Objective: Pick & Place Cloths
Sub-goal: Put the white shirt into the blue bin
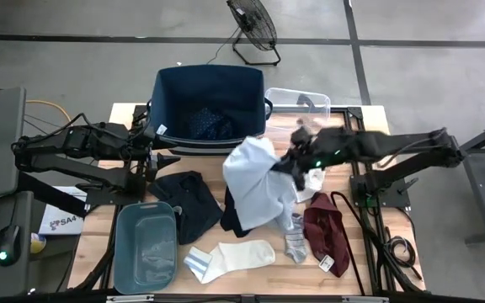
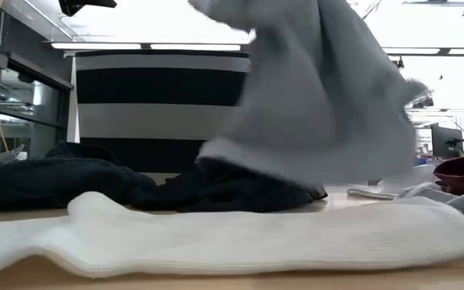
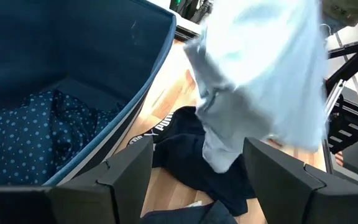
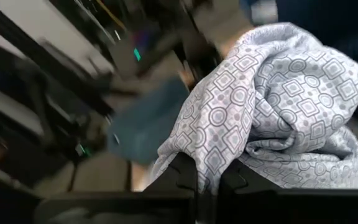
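Observation:
My right gripper [image 1: 296, 165] is over the table's middle, shut on the light blue patterned shirt [image 1: 259, 183], which hangs in front of the navy bin [image 1: 209, 101]. Under the shirt lies a navy piece [image 1: 232, 220]. A black piece [image 1: 188, 200] lies to its left, and a maroon piece [image 1: 327, 231] to its right. A white sock [image 1: 234, 257] and a grey sock [image 1: 295, 242] lie flat near the table's near edge. My left gripper [image 3: 197, 180] is open beside the bin's left front corner, touching nothing. A dotted navy cloth [image 3: 36, 143] lies inside the bin. My right gripper pinches a bunched fold of the shirt's upper part [image 4: 211, 149] between its two fingers, coming from the table's right. The shirt hangs below and to the left of the fingers [image 2: 321, 105]. Its lower edge [image 2: 248, 171] is at the navy piece; whether they touch I cannot tell.
A teal plastic tub [image 1: 146, 248] stands at the near left of the table. A clear plastic container [image 1: 300, 101] sits right of the bin at the far edge. A floor fan [image 1: 255, 29] stands beyond the table. Bare wood shows left of the black piece.

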